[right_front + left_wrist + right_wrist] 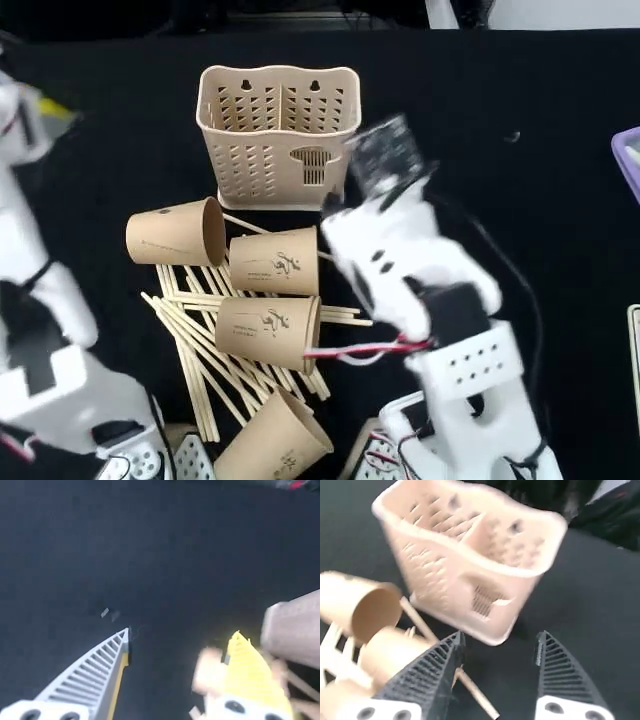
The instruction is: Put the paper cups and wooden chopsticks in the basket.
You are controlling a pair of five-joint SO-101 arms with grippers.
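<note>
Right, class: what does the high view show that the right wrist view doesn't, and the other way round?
The high view adds the brown paper cup nearest the arm bases, the full spread of wooden chopsticks and a purple object at the table's edge. The right wrist view adds a close look at the right arm's black ridged end effector, open. Both share the beige perforated plastic basket and the sideways brown paper cup lying beside it.

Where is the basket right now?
In the high view the basket stands upright at the far middle of the table, just behind the pile of paper cups and chopsticks; the right tool hovers open beside its near corner.
</note>
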